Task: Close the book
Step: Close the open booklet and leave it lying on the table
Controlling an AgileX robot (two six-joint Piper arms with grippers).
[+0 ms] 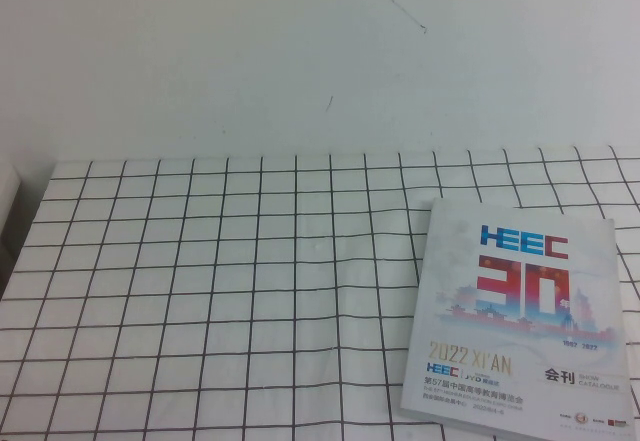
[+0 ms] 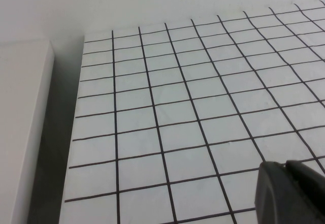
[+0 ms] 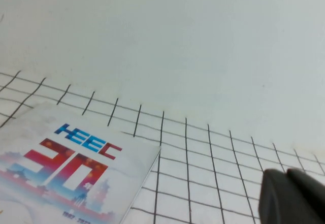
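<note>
The book (image 1: pixel 517 314) lies shut and flat at the right front of the table, its white cover with "HEEC 30" facing up. The right wrist view shows the same book (image 3: pixel 71 170) on the grid cloth. My right gripper (image 3: pixel 286 172) is shut with nothing in it and hangs off to the side of the book, apart from it. My left gripper (image 2: pixel 285 165) is also shut and empty, over bare grid cloth near the table's left side. Neither arm appears in the high view.
A white cloth with a black grid (image 1: pixel 250 291) covers the table. A plain white wall (image 1: pixel 300 51) rises behind it. A white block (image 2: pixel 23 127) stands beyond the table's left edge, across a dark gap.
</note>
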